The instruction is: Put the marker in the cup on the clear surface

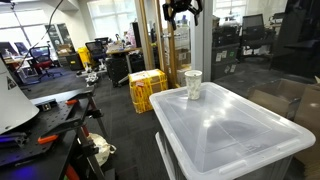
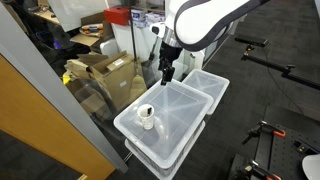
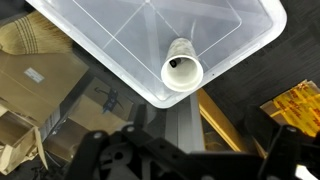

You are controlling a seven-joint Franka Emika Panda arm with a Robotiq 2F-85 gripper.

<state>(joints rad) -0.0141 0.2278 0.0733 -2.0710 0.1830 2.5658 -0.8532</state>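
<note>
Standing: flared opaque cup (image 1: 193, 85) | ridged, rounded clear surface (image 1: 250, 130) | gripper (image 1: 181, 14) above

Office lab, with swivel chairs (image 1: 42, 62) and cardboard boxes (image 2: 108, 72).

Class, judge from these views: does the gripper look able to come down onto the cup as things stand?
Probably yes. The gripper hangs open above the lid, the cup stands upright near the lid's edge, and no view shows anything between them.

I read the cup (image 3: 182, 66) as smooth opaque paper, the clear surface (image 3: 110, 25) as glossy whitish plastic, and the cardboard boxes (image 2: 105, 72) as matt.
</note>
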